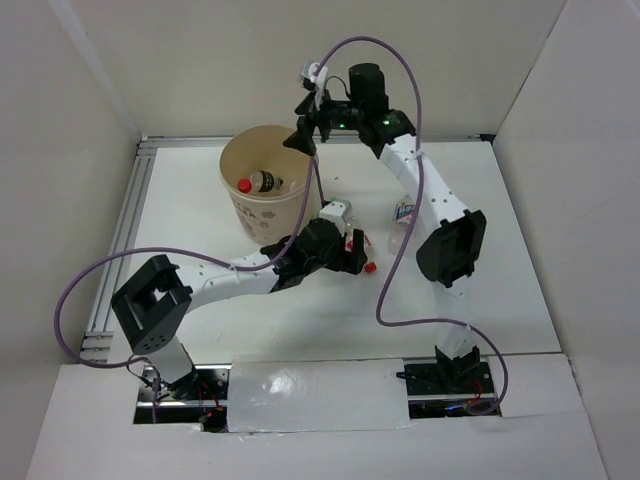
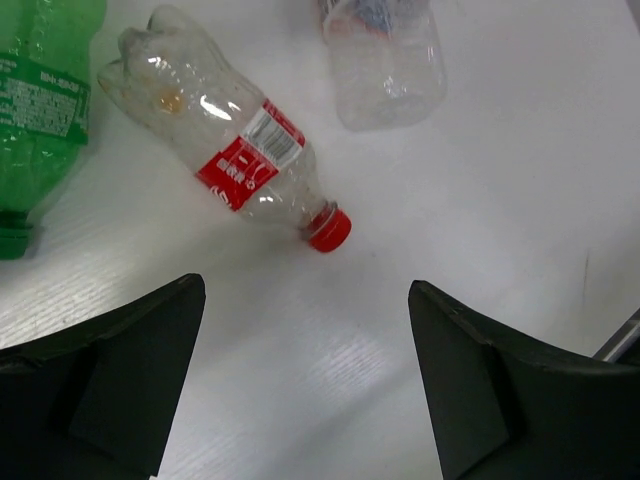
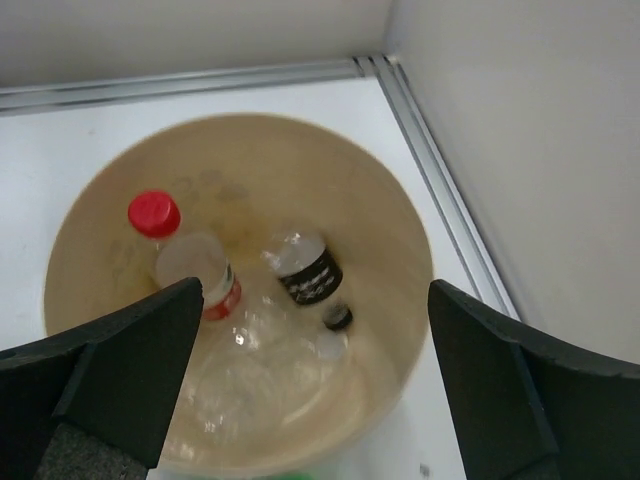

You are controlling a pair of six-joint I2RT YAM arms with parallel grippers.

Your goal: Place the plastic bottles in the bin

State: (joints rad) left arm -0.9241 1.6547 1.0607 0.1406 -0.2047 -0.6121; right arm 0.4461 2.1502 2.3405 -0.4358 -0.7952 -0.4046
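The tan bin stands at the back left. In the right wrist view the bin holds a clear bottle with a red cap, a black-labelled bottle and another clear one. My right gripper hangs open and empty above the bin's mouth, as the right wrist view shows. My left gripper is open and empty above the table. Just ahead of it lies a clear bottle with a red label and red cap. A green bottle lies left of that and a clear bottle lies beyond.
A clear bottle with a white-blue label lies on the table under the right arm's forearm. White walls enclose the table on the left, back and right. An aluminium rail runs along the left edge.
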